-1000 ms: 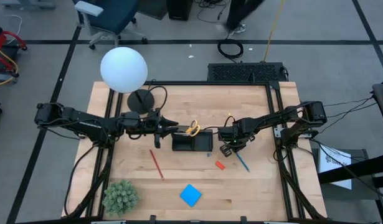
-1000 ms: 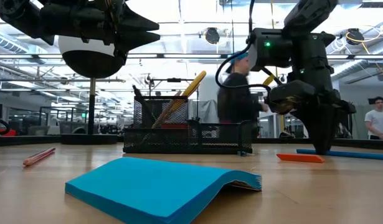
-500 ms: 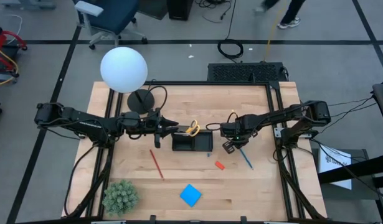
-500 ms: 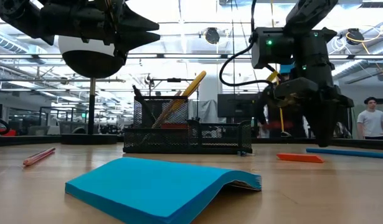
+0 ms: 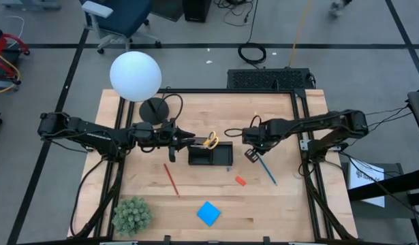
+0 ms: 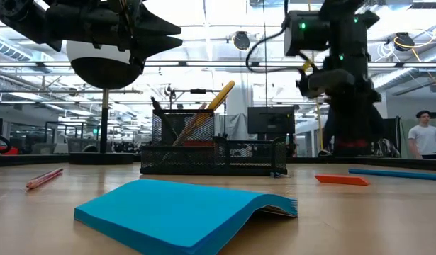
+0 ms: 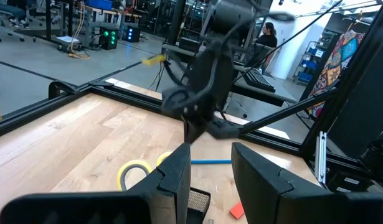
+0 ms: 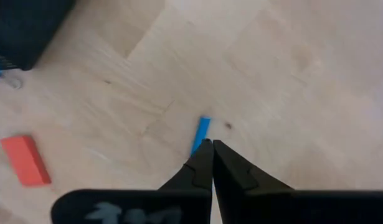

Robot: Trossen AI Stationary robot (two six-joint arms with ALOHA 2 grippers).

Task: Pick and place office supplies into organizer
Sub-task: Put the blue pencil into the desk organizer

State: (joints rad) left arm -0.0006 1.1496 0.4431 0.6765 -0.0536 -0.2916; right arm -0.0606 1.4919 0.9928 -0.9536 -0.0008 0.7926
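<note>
The black mesh organizer (image 5: 210, 155) (image 6: 210, 152) stands mid-table with the yellow-handled scissors (image 5: 210, 141) upright in its tall compartment. My left gripper (image 5: 189, 140) (image 7: 210, 168) hovers open just left of it, holding nothing. My right gripper (image 5: 252, 154) (image 8: 211, 149) is shut, right of the organizer, its tips at the far end of the blue pen (image 5: 266, 171) (image 6: 398, 173). The red pencil (image 5: 171, 179), orange eraser (image 5: 240, 180) (image 8: 26, 160) and blue note pad (image 5: 208, 213) (image 6: 182, 212) lie flat on the table. My right gripper comes from above with shut fingers at the blue pen's far end (image 8: 202, 127), which shows just beyond the fingertips. I cannot tell whether they touch it. The pen lies flat on the table.
The white globe lamp (image 5: 135, 75) and its round black base (image 5: 153, 110) stand at the far left. The green spiky plant (image 5: 131, 216) sits at the near left corner. Bare wood lies between the eraser and the note pad. A person (image 6: 425, 138) stands in the room behind.
My right gripper has moved toward the table's far edge and turned at the wrist. The blue pen has slid a little toward the far right, still flat on the table. A person has walked out of view behind the table.
</note>
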